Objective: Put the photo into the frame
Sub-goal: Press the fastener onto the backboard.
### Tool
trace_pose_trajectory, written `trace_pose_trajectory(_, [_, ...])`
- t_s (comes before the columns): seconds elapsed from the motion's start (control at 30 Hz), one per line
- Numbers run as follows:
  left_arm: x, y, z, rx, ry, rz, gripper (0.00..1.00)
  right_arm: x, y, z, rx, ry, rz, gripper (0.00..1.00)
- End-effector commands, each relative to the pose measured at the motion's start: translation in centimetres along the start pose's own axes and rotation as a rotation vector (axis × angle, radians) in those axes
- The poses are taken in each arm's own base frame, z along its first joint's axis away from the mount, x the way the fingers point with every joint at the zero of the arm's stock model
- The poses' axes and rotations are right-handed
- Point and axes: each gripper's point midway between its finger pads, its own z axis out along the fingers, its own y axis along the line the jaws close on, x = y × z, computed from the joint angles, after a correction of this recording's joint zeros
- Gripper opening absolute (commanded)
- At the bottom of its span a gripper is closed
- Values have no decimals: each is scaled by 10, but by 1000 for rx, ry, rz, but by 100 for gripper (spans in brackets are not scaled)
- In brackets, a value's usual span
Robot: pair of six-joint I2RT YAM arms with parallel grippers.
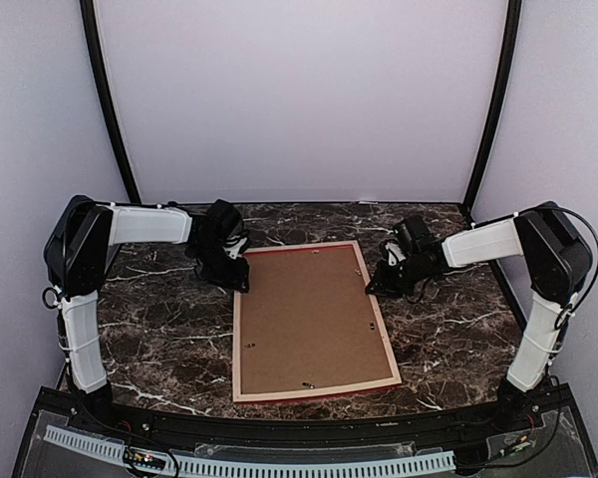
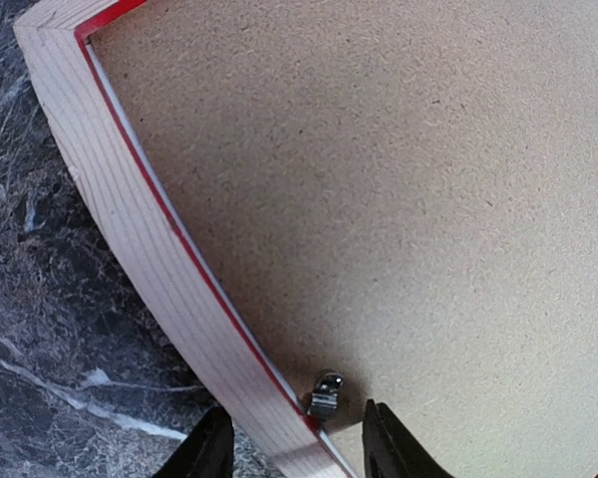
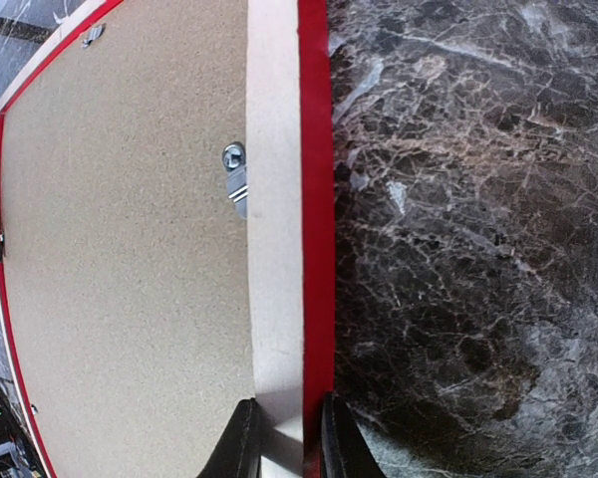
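Observation:
The frame point(image 1: 314, 388) lies face down in the middle of the table, pale wood back up with red edges showing. A plain brown backing board point(image 1: 309, 319) fills it. The photo is not visible in any view. My left gripper point(image 1: 237, 274) is at the frame's far left corner. In the left wrist view it point(image 2: 297, 448) is open, its fingers either side of the rail point(image 2: 140, 229) and a small metal clip point(image 2: 326, 391). My right gripper point(image 1: 377, 284) is at the right rail's far end. In the right wrist view it point(image 3: 287, 443) is shut on the rail point(image 3: 274, 249).
The table point(image 1: 159, 329) is dark marble with white veins. Another metal clip point(image 3: 236, 179) sits on the backing board point(image 3: 130, 249) by the right rail. White walls and two black poles point(image 1: 110, 110) close the back.

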Motion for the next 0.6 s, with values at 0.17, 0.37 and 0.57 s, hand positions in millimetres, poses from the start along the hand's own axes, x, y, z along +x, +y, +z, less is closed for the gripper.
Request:
trace_pose_trajectory(0.17, [-6, 3, -2, -24, -12, 22, 47, 58, -59, 17, 182, 178, 105, 0])
trace_pose_trajectory(0.37, [-4, 8, 4, -48, 3, 26, 40, 58, -58, 16, 178, 177, 106, 0])
trace_pose_trajectory(0.57, [-4, 9, 6, -53, 2, 18, 30, 59, -57, 15, 174, 175, 105, 0])
